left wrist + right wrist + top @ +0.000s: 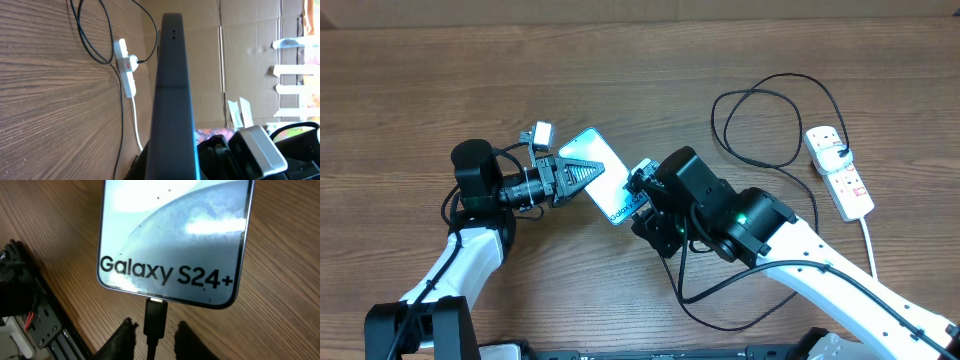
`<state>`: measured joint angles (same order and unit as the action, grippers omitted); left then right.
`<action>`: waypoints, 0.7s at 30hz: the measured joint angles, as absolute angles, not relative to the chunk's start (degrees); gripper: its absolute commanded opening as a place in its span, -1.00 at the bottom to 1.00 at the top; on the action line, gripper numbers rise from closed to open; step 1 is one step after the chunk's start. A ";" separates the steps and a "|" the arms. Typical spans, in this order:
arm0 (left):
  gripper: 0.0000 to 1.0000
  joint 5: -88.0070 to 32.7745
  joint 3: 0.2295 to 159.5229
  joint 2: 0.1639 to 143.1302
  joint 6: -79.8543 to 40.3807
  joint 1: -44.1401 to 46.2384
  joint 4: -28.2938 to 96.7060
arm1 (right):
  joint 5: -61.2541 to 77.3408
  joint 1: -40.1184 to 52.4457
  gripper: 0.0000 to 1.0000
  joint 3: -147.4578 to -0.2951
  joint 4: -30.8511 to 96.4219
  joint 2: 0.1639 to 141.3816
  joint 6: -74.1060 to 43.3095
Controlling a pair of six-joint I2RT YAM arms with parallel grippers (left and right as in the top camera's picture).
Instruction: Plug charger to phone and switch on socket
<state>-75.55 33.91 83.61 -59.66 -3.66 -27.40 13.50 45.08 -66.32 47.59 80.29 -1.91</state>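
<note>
Overhead: left end effector (582, 172) is grasping phone (613, 195); socket (840, 172) is lying far beyond right end effector (639, 186).
Left wrist: phone is standing edge-on just ahead.
Right wrist: released fingers (125, 340) are flanking charger (155, 316) tip, which is sitting in phone's edge ahead.

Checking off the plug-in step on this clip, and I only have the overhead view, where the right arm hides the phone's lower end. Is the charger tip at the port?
Observer: Yes, by the right wrist view. The charger tip meets the middle of the bottom edge of the phone, under the "Galaxy S24+" text. How deep it sits I cannot tell.
Operator: Is the right gripper clamped on it?
Observer: No. The right gripper has a finger on either side of the connector, with a gap showing on both sides.
</note>
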 measured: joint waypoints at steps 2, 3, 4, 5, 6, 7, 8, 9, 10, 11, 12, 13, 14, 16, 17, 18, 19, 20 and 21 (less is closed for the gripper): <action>-0.91 -75.55 33.91 83.61 -59.90 -3.66 -27.40 | 13.45 45.08 -0.59 -66.32 47.64 81.08 -2.57; -0.92 -75.53 33.91 83.61 -59.92 -3.66 -27.40 | 13.47 45.08 -0.60 -66.32 47.59 81.62 -2.76; -0.92 -75.50 33.89 83.61 -59.99 -3.66 -27.40 | 13.50 45.10 -0.61 -66.32 47.59 82.00 -2.85; -0.91 -75.35 33.91 83.61 -59.99 -3.66 -27.40 | 13.50 45.08 -0.65 -66.32 47.57 82.21 -3.01; -0.91 -75.26 33.91 83.61 -59.99 -3.66 -27.40 | 13.50 45.08 -0.69 -66.32 47.55 82.26 -3.03; -0.92 -75.18 33.91 83.61 -59.99 -3.66 -27.40 | 13.52 45.10 -0.73 -66.32 47.46 82.26 -3.09; -0.92 -75.13 33.91 83.61 -59.94 -3.66 -27.40 | 13.54 45.10 -0.78 -66.32 47.11 82.26 -3.11; -0.92 -75.09 33.91 83.61 -59.81 -3.62 -27.40 | 13.56 45.10 -0.82 -66.32 46.76 82.26 -3.16; -0.91 -74.89 33.91 83.61 -59.77 -3.36 -27.40 | 13.54 45.10 -0.88 -66.32 46.22 82.26 -3.22; -0.92 -74.67 33.91 83.61 -59.70 -3.33 -27.42 | 13.50 45.10 -0.92 -66.32 45.76 82.26 -3.29; -0.92 -74.48 33.91 83.61 -59.53 -3.33 -27.44 | 13.39 45.08 -0.92 -66.32 45.43 82.26 -3.60; -0.91 -74.26 33.91 83.61 -59.37 -3.33 -27.46 | 13.26 45.08 -0.92 -66.32 45.06 82.28 -3.75; -0.92 -73.87 33.93 83.61 -59.29 -3.29 -27.49 | 13.10 45.06 -0.92 -66.30 44.73 82.30 -4.10; -0.92 -73.28 34.15 83.61 -58.65 -3.01 -27.66 | 12.71 45.01 -0.92 -66.28 44.36 82.30 -4.43; -0.92 -73.01 34.37 83.61 -58.22 -2.72 -27.83 | 12.53 44.99 -0.92 -66.19 44.18 82.32 -4.51; -0.92 -72.73 34.57 83.61 -57.76 -2.48 -27.88 | 12.29 44.97 -0.92 -66.17 44.16 82.35 -4.56; -0.91 -72.51 34.74 83.61 -57.21 -2.24 -27.90 | 12.10 44.93 -0.92 -66.17 44.16 82.37 -4.56; -0.92 -72.34 34.87 83.61 -56.77 -2.04 -27.90 | 11.94 44.86 -0.92 -66.13 44.18 82.37 -4.58; -0.92 -72.27 34.94 83.61 -56.45 -1.89 -27.92 | 11.90 44.77 -0.92 -66.11 44.21 82.41 -4.58</action>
<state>-72.27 34.94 83.61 -56.45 -1.89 -27.92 11.90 44.77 -66.11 44.21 82.41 -4.58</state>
